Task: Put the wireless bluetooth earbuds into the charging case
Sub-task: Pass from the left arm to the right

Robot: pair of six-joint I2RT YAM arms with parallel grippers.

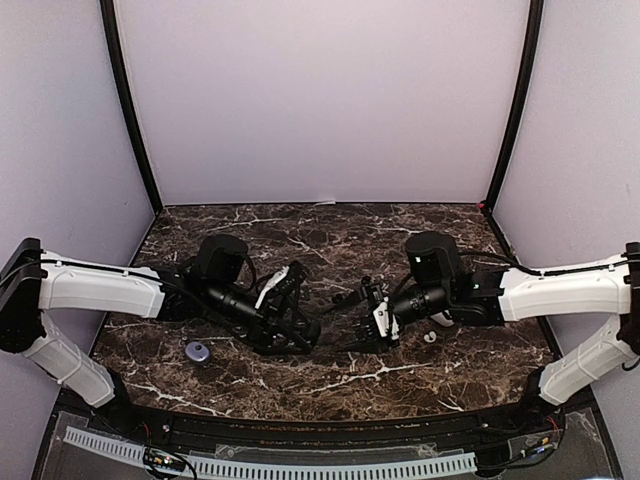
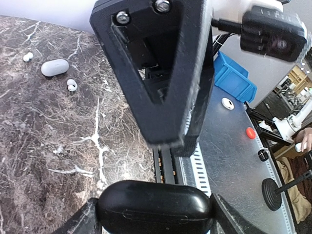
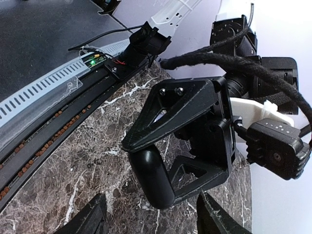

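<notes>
My left gripper is shut on a closed black oval charging case, held by its ends well above the marble near the table's front edge. The case also shows in the right wrist view, between the left fingers. My right gripper is open and empty, facing the case a short way off; its black finger fills the left wrist view. In the top view the left gripper and right gripper nearly meet at mid-table. Two white earbuds lie beside a grey case. Black earbuds are hidden.
A grey-blue oval case lies on the marble left of the left gripper. One small white bud lies under the right arm. A cable channel runs along the table's front edge. A blue bin sits beyond it.
</notes>
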